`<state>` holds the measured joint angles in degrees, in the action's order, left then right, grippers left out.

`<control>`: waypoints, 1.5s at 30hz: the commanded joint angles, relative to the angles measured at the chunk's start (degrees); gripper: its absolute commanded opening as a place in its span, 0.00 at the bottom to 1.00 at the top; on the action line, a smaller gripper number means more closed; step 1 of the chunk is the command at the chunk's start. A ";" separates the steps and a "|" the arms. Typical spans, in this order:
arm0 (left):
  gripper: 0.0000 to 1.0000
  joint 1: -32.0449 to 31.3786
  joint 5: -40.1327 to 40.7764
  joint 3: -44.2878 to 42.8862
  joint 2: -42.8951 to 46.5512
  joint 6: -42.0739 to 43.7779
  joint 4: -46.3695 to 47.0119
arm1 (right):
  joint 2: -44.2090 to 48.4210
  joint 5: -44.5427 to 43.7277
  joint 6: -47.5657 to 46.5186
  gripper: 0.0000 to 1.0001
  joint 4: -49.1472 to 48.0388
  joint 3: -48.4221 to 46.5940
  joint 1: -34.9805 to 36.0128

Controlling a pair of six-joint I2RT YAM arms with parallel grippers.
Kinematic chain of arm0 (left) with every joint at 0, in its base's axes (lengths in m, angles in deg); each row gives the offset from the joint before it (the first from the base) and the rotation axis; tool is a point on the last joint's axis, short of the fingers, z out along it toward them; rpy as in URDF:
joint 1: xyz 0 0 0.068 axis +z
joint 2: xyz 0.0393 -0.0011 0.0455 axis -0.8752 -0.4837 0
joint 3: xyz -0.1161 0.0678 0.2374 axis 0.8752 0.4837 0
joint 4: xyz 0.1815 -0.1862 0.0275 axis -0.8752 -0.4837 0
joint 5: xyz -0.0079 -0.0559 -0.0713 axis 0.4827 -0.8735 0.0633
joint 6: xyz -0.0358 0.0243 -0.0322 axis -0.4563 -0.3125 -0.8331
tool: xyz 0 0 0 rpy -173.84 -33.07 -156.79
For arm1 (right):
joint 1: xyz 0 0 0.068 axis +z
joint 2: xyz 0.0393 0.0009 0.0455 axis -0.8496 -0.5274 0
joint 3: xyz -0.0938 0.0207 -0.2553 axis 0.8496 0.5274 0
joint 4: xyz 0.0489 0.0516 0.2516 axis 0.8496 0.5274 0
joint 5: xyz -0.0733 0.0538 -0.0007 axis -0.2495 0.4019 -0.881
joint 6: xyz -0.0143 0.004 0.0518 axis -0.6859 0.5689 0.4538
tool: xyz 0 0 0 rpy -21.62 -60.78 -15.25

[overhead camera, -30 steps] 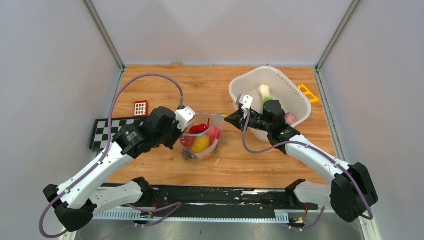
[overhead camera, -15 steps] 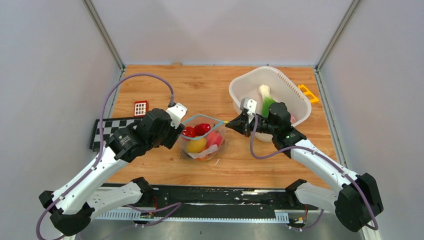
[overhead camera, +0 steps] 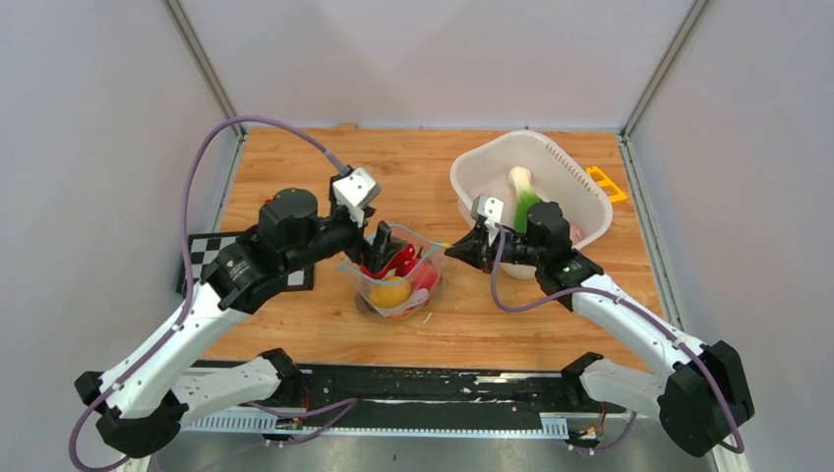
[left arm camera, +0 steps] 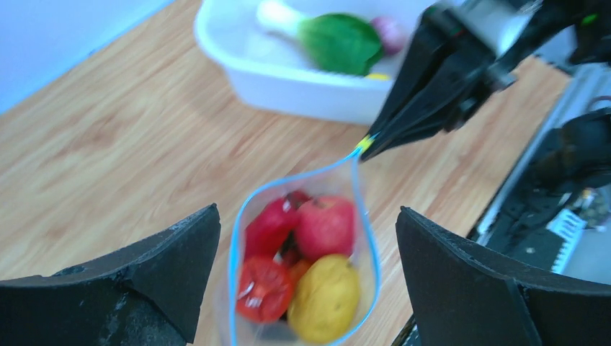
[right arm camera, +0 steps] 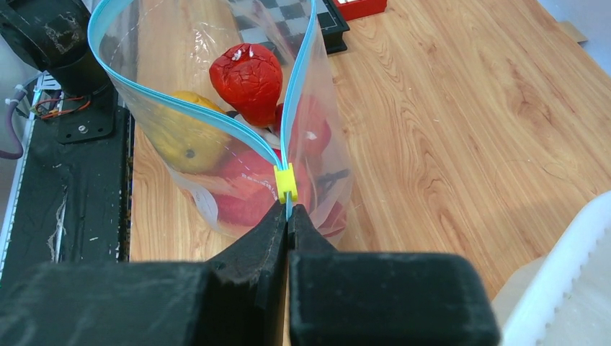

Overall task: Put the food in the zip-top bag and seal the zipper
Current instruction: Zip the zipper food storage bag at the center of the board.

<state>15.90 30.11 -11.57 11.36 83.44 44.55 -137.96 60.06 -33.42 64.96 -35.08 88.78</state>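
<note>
The clear zip-top bag [overhead camera: 398, 285] stands on the wooden table with its mouth open. Inside lies the food: a red apple [left arm camera: 326, 225], a yellow lemon [left arm camera: 324, 297], a crinkled red piece [right arm camera: 248, 72] and a bit of orange between them. The teal zipper [right arm camera: 209, 119] runs round the mouth, with a yellow slider [right arm camera: 286, 182] at its right end. My right gripper [right arm camera: 288, 213] is shut on the zipper's end just behind the slider. My left gripper [overhead camera: 379, 241] hovers open above the bag's left side, its fingers [left arm camera: 158, 274] wide apart and touching nothing.
A white basket [overhead camera: 511, 138] stands at the back right, holding a green leafy vegetable [left arm camera: 339, 43] and a pink piece. A yellow object [overhead camera: 607, 183] lies beyond it. A checkerboard [overhead camera: 211, 251] sits at the left edge, partly under my left arm.
My left gripper let go of the bag's left edge, opened wide and lifted up and back. The bag settled slightly. My right gripper kept its hold on the zipper's end.
</note>
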 commanded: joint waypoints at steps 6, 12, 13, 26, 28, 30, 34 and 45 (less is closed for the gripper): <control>0.87 -8.27 -6.94 -9.87 -16.36 7.54 4.48 | 1.68 2.89 -0.27 0.00 -0.35 -1.67 -0.27; 0.71 -9.49 -5.19 -10.45 -20.62 10.26 4.41 | 1.35 4.16 1.59 0.00 -2.14 -1.52 -0.24; 0.70 -9.56 -4.78 -10.27 -20.66 10.60 4.42 | 1.25 4.25 1.77 0.00 -2.19 -1.60 -0.25; 0.54 -9.63 -8.54 -5.70 -21.08 18.56 6.57 | 0.65 4.70 2.47 0.00 -2.55 -2.04 -0.21; 0.51 -9.65 -9.17 -5.03 -21.16 19.38 6.89 | 0.54 4.78 2.64 0.00 -2.68 -2.13 -0.25; 0.46 -9.61 -9.08 -4.68 -21.10 20.07 6.91 | 0.45 4.86 2.69 0.00 -2.68 -2.27 -0.20; 0.41 -9.65 -8.22 -3.70 -20.77 20.65 8.51 | 0.54 5.11 2.82 0.00 -2.85 -2.22 -0.20; 0.13 -9.63 -9.81 -2.78 -21.97 23.65 8.48 | 0.86 5.14 3.36 0.00 -3.52 -1.55 -0.27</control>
<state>6.42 22.03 -14.61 -10.36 104.40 51.98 -137.57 63.68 -30.82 64.70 -35.10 88.76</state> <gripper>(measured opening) 0.171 0.013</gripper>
